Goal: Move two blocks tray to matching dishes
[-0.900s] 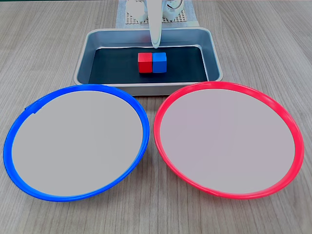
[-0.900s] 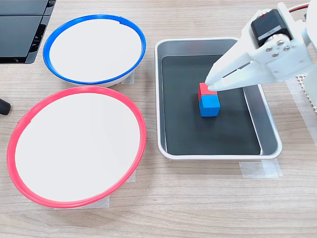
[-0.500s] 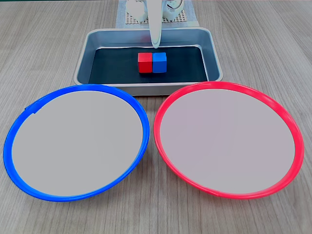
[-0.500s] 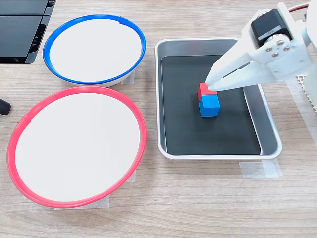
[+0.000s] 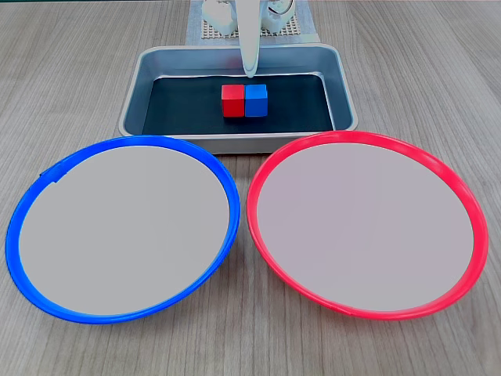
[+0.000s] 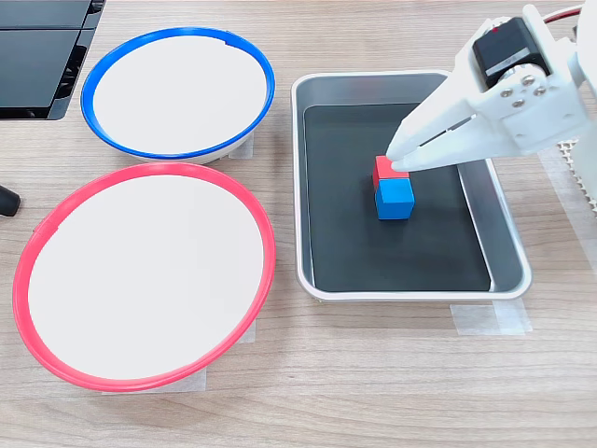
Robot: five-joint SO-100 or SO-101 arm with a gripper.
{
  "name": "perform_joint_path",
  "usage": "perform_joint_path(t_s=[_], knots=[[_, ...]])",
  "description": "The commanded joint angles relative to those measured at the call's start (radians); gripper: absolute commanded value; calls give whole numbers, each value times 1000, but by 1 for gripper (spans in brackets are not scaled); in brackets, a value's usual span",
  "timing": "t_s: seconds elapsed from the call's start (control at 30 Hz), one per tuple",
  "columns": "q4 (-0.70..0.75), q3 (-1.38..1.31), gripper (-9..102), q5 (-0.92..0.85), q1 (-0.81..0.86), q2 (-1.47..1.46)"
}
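The red block and blue block sit touching near the middle of the grey tray, neither yet moved to a dish. The gripper hangs over the red block with fingers nearly together and holding nothing, so the first pick has not started. Next it must spread, drop around one cube without nudging its neighbour, then carry it toward the red-rimmed dish at the tray's 8 o'clock or the blue-rimmed dish at 10 o'clock.

Pale wood-grain tabletop under even light

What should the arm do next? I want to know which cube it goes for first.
Probably open the gripper and lower it over the red cube, since its tip hangs just above that cube. The red cube touches the blue cube in the tray, so only its free sides can be gripped.
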Motion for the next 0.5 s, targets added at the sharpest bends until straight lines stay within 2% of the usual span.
perform_joint_path(t_s=[0.0,0.37,0.47], knots=[[0,0,0,-5,-3,23],[6,-2,0,-9,-15,23],[117,-46,0,32,-54,3]])
